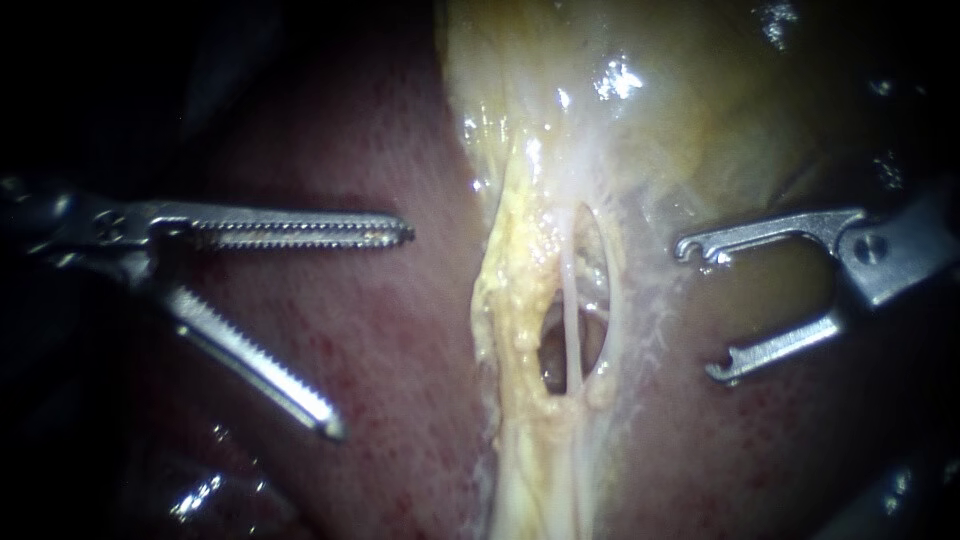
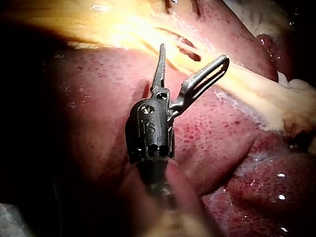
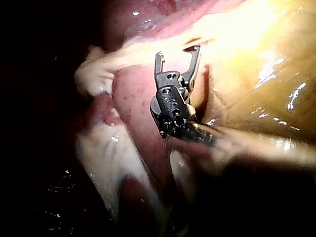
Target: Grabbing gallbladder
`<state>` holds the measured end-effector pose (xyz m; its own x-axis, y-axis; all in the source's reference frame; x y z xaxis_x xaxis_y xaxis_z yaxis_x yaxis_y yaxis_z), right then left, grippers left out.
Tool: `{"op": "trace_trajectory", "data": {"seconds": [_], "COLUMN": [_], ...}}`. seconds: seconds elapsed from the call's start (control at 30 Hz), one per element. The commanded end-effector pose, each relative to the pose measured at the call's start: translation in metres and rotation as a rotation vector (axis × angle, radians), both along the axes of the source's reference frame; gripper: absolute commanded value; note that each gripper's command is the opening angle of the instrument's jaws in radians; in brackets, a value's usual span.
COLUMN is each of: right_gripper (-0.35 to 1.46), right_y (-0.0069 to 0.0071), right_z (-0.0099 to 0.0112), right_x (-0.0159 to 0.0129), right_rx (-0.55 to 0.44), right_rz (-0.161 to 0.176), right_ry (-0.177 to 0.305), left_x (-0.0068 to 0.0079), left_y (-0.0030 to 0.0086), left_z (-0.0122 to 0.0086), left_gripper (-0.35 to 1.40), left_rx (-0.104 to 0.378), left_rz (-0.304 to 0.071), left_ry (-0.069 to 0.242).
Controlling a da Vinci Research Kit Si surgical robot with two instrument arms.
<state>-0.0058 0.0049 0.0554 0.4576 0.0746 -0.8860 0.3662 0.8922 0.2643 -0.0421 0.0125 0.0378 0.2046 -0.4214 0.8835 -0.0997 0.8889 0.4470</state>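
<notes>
Left instrument (image 1: 370, 330): jaws wide open, nothing held, over liver (image 1: 400, 470). Right instrument (image 1: 700, 310): jaws open, empty. Gallbladder (image 1: 700, 110) lies on liver, close by right jaws. Broad bite of wall advised; tubes (image 1: 572, 300) to be spared.

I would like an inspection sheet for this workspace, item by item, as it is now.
Surface: liver, red and wet, under both instruments.
Job's things: gallbladder, yellowish, not gripped; a thin tube crosses an opening in the pale tissue below it.
Clutter: nothing seen.
Instruments: left instrument, toothed jaws open over the liver; right instrument, jaws open, holding nothing.
Cables: nothing seen.
Surroundings: dark, nothing seen.
</notes>
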Motion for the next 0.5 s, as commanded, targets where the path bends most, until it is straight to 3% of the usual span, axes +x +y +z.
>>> {"op": "trace_trajectory", "data": {"seconds": [0.03, 0.27, 0.5], "right_gripper": [0.58, 0.58, 0.58], "right_y": [0.0000, 0.0000, 0.0000], "right_z": [0.0000, 0.0000, 0.0000], "right_x": [0.0000, 0.0000, 0.0000], "right_rx": [0.000, 0.000, 0.004], "right_rz": [0.000, 0.000, 0.002], "right_ry": [0.000, 0.000, -0.003], "left_x": [0.0000, -0.0007, -0.0021], "left_y": [0.0000, 0.0009, 0.0019], "left_z": [-0.0001, -0.0006, -0.0003], "left_gripper": [0.99, 0.99, 0.96], "left_rx": [0.000, 0.018, 0.111], "left_rz": [0.000, -0.002, -0.066], "left_ry": [0.000, -0.003, 0.100]}}
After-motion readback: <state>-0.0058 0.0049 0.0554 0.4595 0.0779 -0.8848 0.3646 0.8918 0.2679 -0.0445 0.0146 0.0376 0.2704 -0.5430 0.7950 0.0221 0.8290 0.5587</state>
